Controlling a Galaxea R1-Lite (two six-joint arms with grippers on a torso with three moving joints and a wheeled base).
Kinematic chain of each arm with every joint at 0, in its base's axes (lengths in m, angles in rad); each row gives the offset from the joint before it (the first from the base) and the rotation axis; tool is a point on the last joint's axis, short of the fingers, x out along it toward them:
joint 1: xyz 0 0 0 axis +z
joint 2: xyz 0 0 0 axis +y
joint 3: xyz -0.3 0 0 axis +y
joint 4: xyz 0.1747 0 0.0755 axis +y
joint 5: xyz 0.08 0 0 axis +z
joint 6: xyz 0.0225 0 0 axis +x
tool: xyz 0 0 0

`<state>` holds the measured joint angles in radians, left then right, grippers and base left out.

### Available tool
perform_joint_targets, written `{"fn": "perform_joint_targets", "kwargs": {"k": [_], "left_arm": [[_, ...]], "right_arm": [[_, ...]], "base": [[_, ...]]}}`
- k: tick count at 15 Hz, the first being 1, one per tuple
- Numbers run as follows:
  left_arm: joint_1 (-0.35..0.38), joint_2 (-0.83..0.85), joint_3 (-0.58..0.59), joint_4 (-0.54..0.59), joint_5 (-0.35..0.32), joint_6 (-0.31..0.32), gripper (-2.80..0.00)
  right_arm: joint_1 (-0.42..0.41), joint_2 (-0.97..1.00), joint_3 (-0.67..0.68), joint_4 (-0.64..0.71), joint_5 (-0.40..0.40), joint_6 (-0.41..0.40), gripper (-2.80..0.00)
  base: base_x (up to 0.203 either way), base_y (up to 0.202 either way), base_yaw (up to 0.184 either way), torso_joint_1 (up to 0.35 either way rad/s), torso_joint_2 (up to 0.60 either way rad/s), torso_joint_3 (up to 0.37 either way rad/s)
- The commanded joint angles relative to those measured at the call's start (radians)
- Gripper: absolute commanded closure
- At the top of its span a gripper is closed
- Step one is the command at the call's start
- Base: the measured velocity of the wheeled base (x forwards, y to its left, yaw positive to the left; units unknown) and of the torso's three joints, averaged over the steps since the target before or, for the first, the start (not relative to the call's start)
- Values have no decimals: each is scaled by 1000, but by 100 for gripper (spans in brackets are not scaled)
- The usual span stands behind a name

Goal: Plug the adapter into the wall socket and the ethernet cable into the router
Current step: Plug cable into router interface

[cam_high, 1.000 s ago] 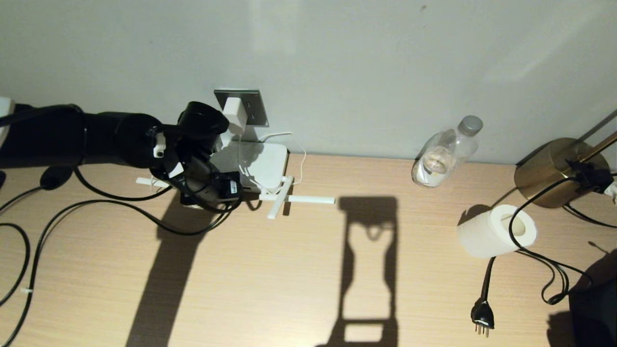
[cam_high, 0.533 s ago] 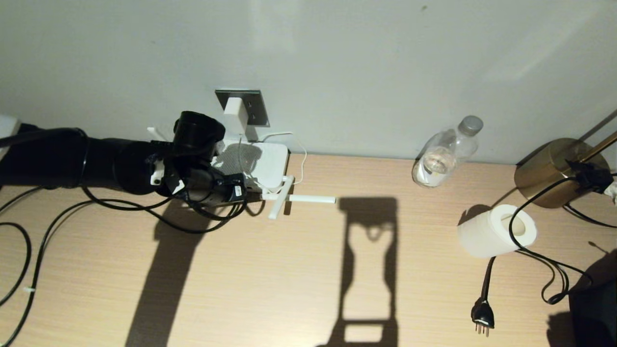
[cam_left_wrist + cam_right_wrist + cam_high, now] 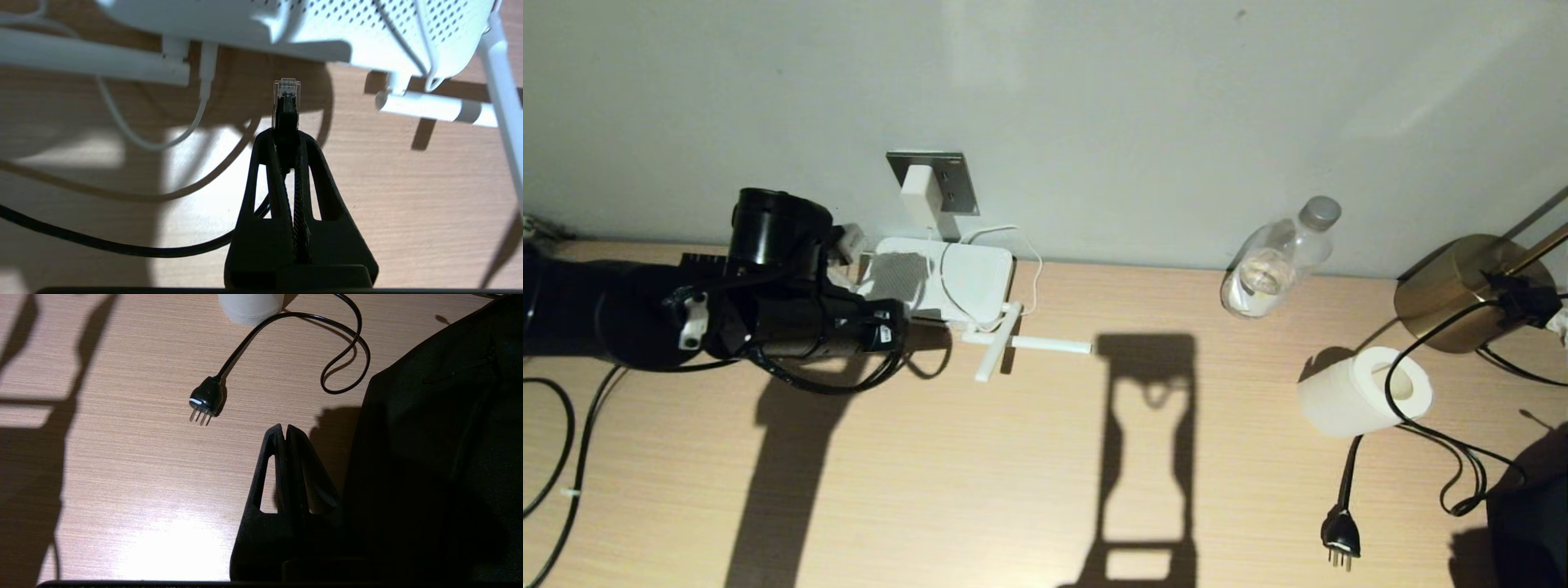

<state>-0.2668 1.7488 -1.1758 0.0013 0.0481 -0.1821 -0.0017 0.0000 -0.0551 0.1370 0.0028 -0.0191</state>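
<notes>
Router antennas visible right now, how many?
3. At the router's front right corner: a flat antenna and an angled antenna, crossing. A third antenna shows on the other side in the left wrist view. More may hide behind the left arm.

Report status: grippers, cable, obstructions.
Left gripper shut on ethernet cable, just short of router. Adapter in wall socket. Right gripper shut, idle. No obstruction seen.
</notes>
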Motion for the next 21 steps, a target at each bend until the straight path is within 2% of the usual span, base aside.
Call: {"fn": "perform_joint_targets", "kwargs": {"k": [1, 7, 9, 11, 13, 17, 19, 21], "left_arm": [[6, -18, 27, 9, 4, 0, 0], [6, 0, 50, 8, -1, 3, 0], [5, 10, 47, -1, -37, 7, 0], [6, 29, 47, -40, -77, 34, 0], [5, 51, 45, -76, -83, 70, 0], [15, 47, 41, -78, -144, 73, 0], [30, 46, 41, -77, -149, 84, 0], [53, 55, 41, -76, -138, 150, 0]], "right_arm": [[0, 0, 0, 1, 0, -1, 0], [0, 2, 0, 1, 0, -1, 0], [0, 0, 0, 1, 0, -1, 0], [0, 2, 0, 1, 0, -1, 0], [0, 1, 0, 1, 0, -1, 0], [0, 0, 0, 1, 0, -1, 0], [0, 0, 0, 1, 0, -1, 0], [0, 1, 0, 1, 0, -1, 0]], "base": [[0, 0, 0, 0, 0, 0], [0, 0, 0, 0, 0, 0], [0, 0, 0, 0, 0, 0], [0, 0, 0, 0, 0, 0], [0, 0, 0, 0, 0, 0], [0, 0, 0, 0, 0, 0], [0, 0, 0, 0, 0, 0], [0, 0, 0, 0, 0, 0]]}}
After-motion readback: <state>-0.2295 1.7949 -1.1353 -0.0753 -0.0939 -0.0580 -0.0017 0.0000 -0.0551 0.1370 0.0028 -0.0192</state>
